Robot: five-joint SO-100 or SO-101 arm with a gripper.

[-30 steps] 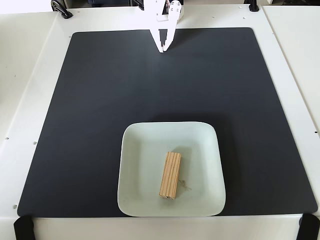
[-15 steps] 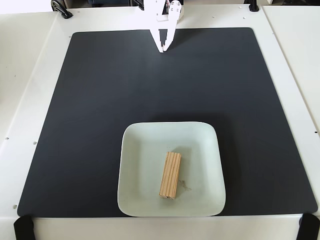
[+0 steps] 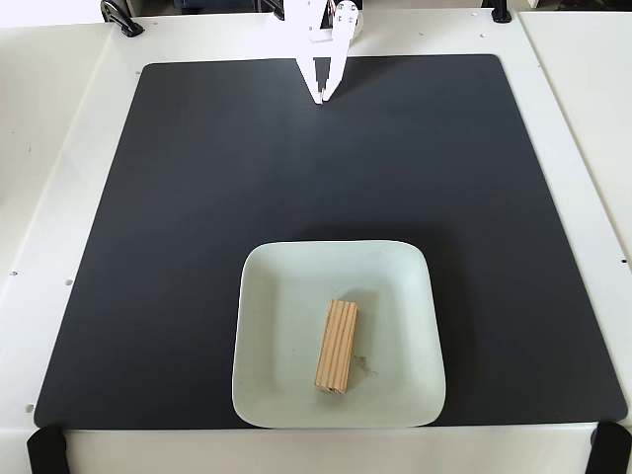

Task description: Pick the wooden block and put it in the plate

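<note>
A: Where is the small rectangular tan wooden block with the lengthwise grain stripes?

B: In the fixed view it lies flat inside the large rounded-square pale mint-white plate, a little right of the plate's middle, its long side running nearly top to bottom with a slight tilt. A faint scuffed mark shows on the plate floor just right of the block's lower end.

A: And the plate itself?

B: It sits on the big black rectangular mat, near the mat's bottom edge, on the white table.

A: What about the white two-finger gripper?

B: It is at the top edge of the mat, well apart from the plate and block, pointing down the picture. Its fingers come together at the tips with nothing between them, so the claw is closed and empty.

A: Anything different from half a second or a second ago?

B: Nothing I can see. Gripper, block and plate are all in the same places as before.
</note>
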